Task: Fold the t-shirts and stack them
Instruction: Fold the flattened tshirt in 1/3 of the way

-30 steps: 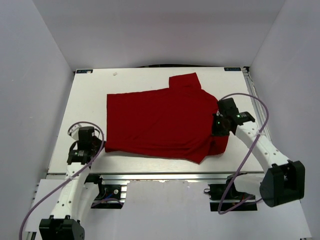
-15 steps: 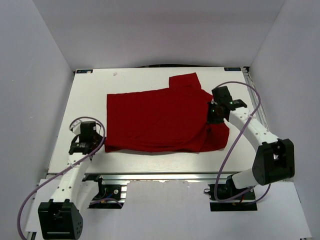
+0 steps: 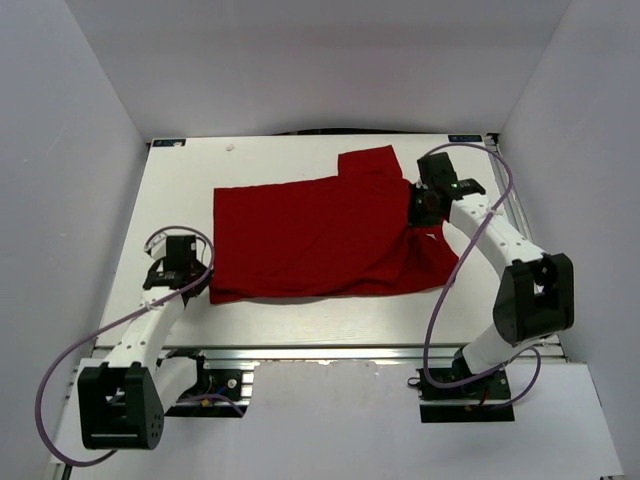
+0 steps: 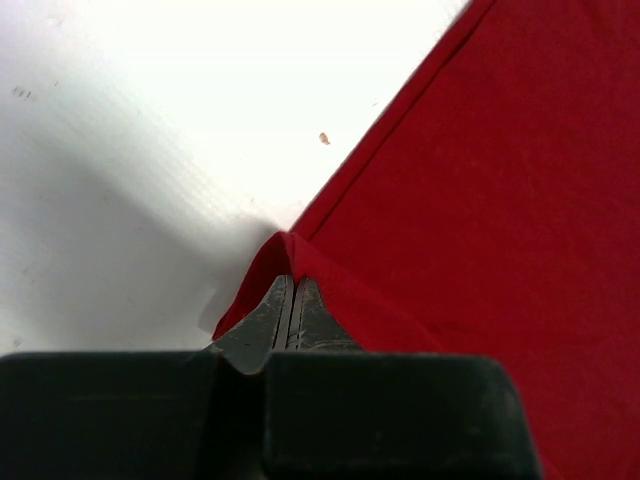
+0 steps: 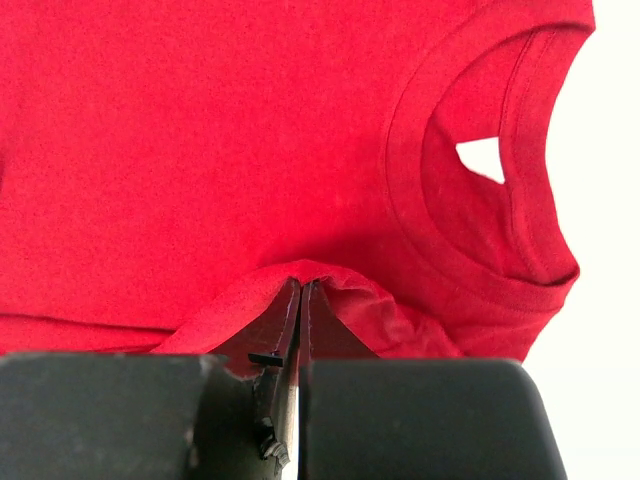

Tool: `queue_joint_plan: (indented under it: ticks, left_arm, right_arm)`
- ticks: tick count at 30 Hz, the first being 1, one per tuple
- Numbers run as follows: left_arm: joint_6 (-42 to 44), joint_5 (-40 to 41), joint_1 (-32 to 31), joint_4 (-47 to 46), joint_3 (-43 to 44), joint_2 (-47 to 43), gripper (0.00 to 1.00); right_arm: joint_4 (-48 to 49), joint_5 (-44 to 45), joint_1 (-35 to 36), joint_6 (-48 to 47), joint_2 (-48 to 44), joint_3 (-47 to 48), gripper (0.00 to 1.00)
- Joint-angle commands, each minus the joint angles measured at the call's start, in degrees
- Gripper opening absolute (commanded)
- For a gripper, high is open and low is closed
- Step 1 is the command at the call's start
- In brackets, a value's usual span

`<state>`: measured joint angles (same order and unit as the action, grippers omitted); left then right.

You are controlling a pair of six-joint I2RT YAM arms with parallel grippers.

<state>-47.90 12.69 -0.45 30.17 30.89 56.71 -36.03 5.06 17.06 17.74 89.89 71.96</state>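
Honestly, my left pincer (image 4: 292,298) had a hem corner (image 4: 285,242) of the floppy t-shirt (image 3: 320,235) pinched, right pincer (image 5: 300,300) clamped beside its collar (image 5: 402,180).

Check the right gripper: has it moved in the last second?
Yes. The right gripper, shut on the t-shirt, went toward the far edge of the table.

White table (image 3: 180,190), plain pale grey walls (image 3: 300,60) on three sides, even light

2 arms reaching forward, left gripper (image 4: 292,285) low near its base, right gripper (image 5: 302,290) extended far, both pinched onto t-shirt (image 3: 310,235)
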Motion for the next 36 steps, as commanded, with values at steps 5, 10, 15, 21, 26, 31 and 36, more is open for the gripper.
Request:
queue_joint_plan:
  ticks: [5,10,15,21,26,31,36]
  left_arm:
    - [2.5,0.7,0.4,-3.3,5.6,3.2,0.00]
    - [4.0,0.1,0.4,-4.2,8.1,7.5,0.00]
    - [5.4,-0.1,0.4,-4.9,10.1,11.0,0.00]
    - [6.9,-0.9,0.4,-7.3,10.9,14.1,0.00]
    - [7.8,-1.2,0.4,-7.8,11.5,16.3,0.00]
    - [8.3,-1.4,0.4,-9.1,11.1,17.0,0.00]
    - [9.5,-1.9,0.4,-9.6,12.2,19.0,0.00]
  right_arm:
    - [1.1,2.5,0.0,-0.7,2.9,5.0,0.00]
    - [0.9,3.4,0.1,-0.5,4.5,6.4,0.00]
    - [1.0,5.1,-0.4,-0.7,5.1,7.0,0.00]
    - [1.8,5.4,-1.5,-1.0,5.9,7.4,0.00]
    - [2.4,5.8,-2.6,-1.2,6.8,7.5,0.00]
    - [3.5,6.2,-3.3,-1.6,7.6,8.6,0.00]
    - [2.5,6.5,-3.5,-1.9,9.0,10.7,0.00]
